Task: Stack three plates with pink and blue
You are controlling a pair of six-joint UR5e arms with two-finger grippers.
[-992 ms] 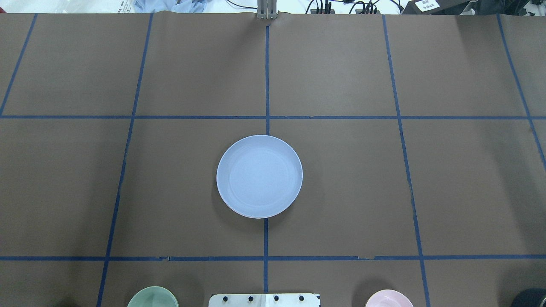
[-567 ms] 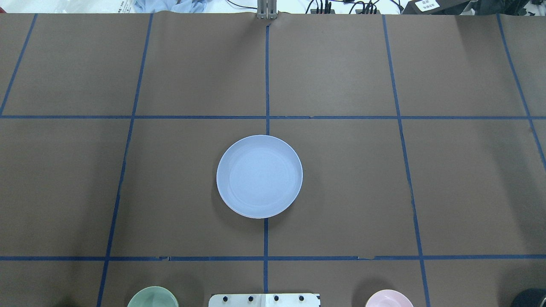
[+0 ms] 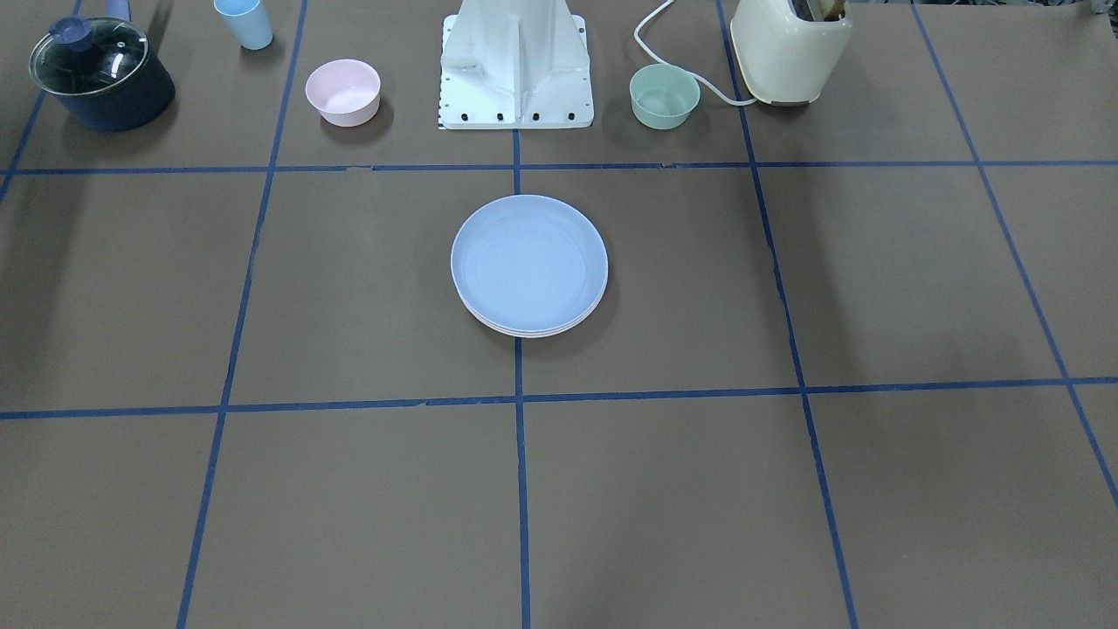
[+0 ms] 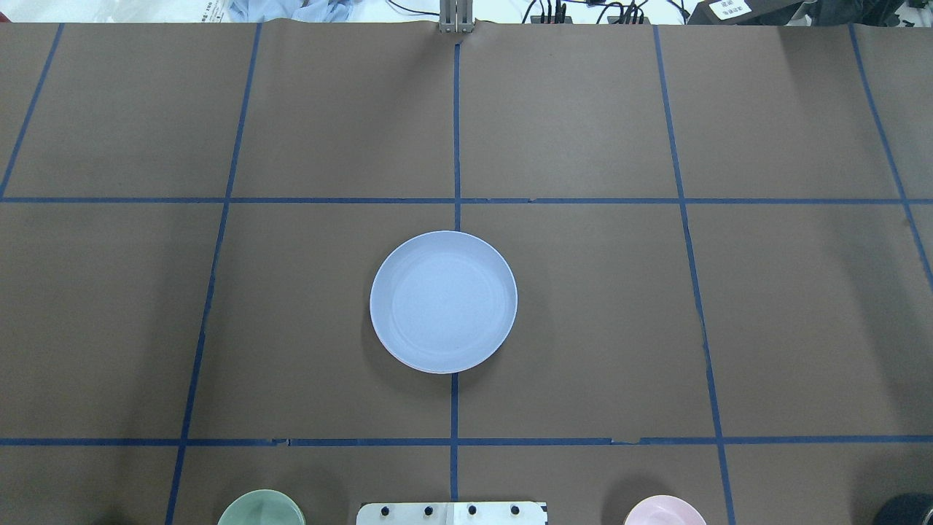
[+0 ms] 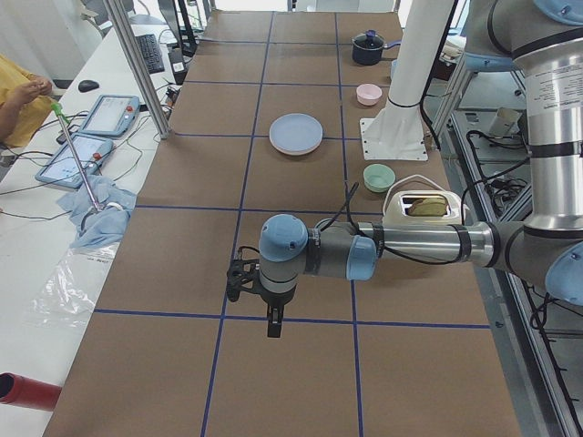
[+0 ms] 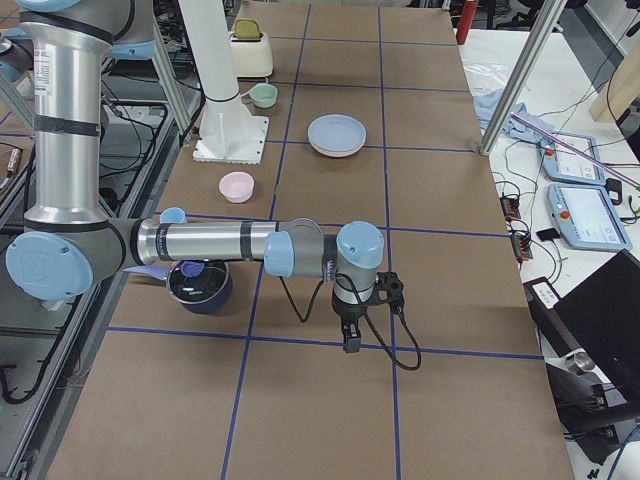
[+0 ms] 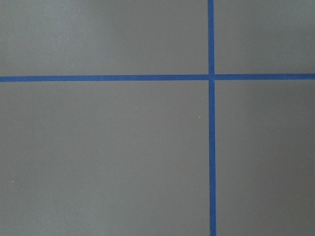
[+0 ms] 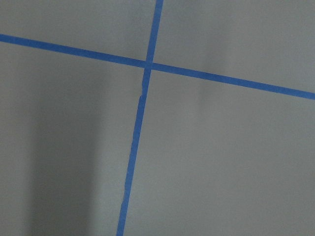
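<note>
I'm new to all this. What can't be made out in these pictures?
- Lower plates: hidden under the blue plate in the overhead view; the front view shows only thin pale rims, colours unclear.
- Left fingers and right fingers: seen only in the side views, too small to tell open or shut.
- Mint-green bowl and pink bowl: cut off by the overhead view's bottom edge.

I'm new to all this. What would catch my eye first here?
The light blue plate at the middle of the brown table, topping a stack with paler rims showing beneath it. Next, the left arm and right arm, each stretched out well above an opposite end of the table.
</note>
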